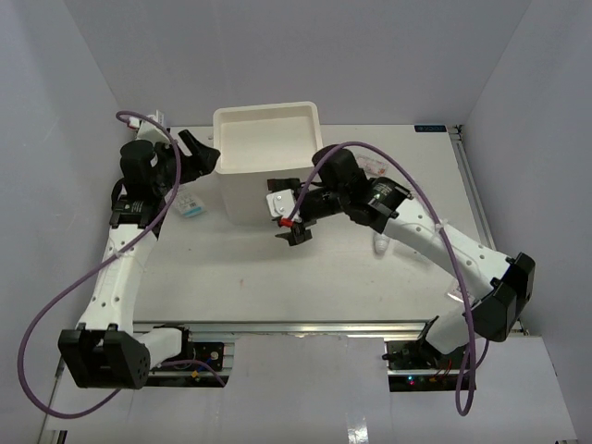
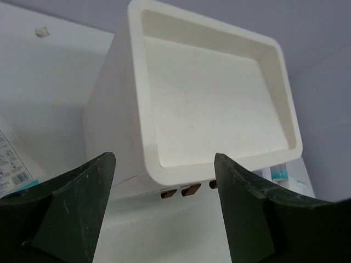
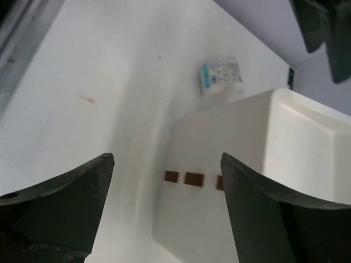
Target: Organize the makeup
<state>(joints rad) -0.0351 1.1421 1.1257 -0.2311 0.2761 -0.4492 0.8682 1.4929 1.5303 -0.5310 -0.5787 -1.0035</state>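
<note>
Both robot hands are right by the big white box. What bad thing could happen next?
1. The left hand and right hand hang open close to the white box; a careless move could shove or tip it.
2. The clear sachet lies on the table beside the box, near the left arm; the arm might sweep it away.

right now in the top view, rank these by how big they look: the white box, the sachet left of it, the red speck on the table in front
1. white box, by far the largest
2. sachet, a small flat packet
3. red speck, barely a dot
</note>
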